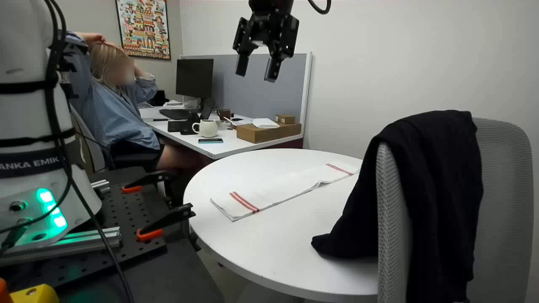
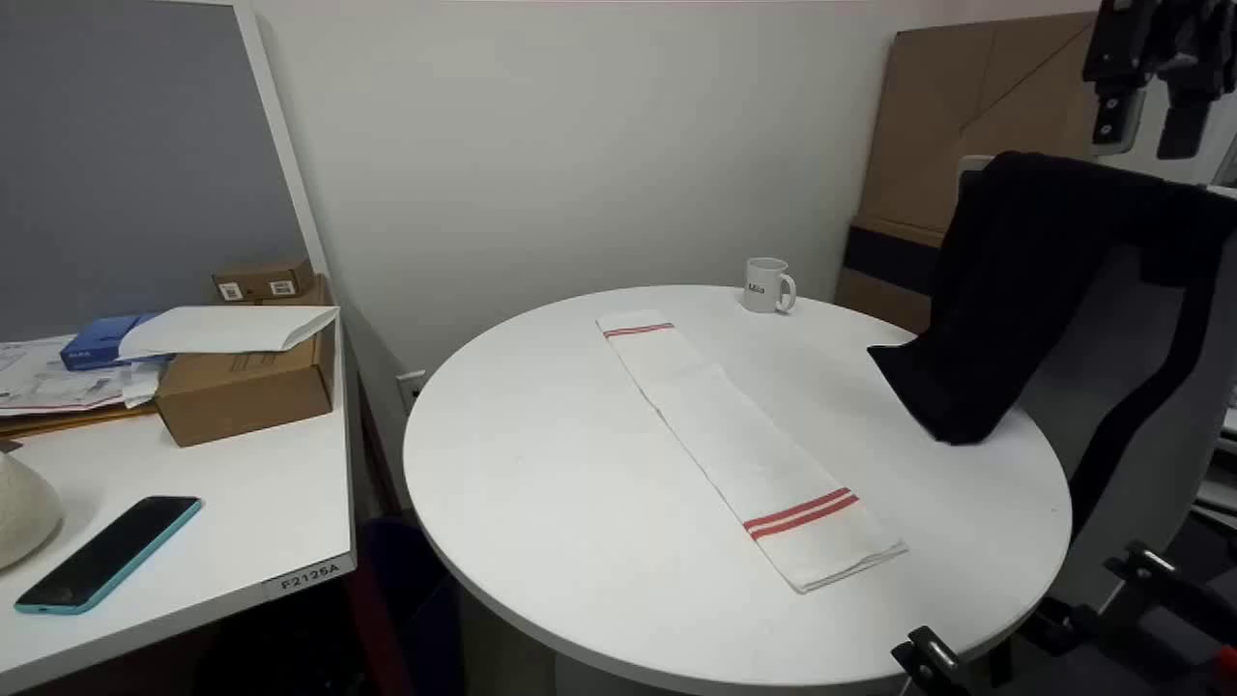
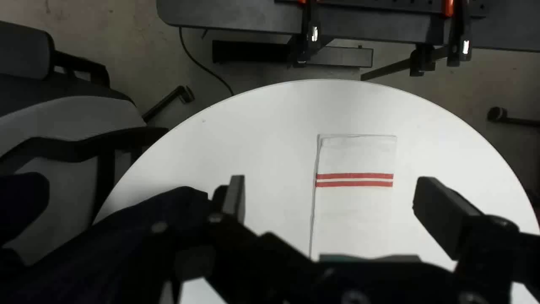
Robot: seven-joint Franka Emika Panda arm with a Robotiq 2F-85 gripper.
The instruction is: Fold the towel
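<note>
While hovering high above the round white desk [image 2: 541,483] with the end effector [image 1: 256,76], spreads both fingers [image 3: 445,215] well apart, nearest of all in the wrist view. Next has a black garment [image 1: 438,176] draped over a mesh-backed office chair [image 1: 503,189], with one end down across the desk's rim. Carries on the desk a white, red-striped dish towel [image 2: 749,440], flat in a long, narrow, layered strip, slightly puckered along one edge. Shows farther off, in an exterior view, a white mug [image 2: 763,285] near the desk's far rim.

One towel [image 2: 749,435], two mugs [image 1: 207,128] [image 2: 762,286]
</note>
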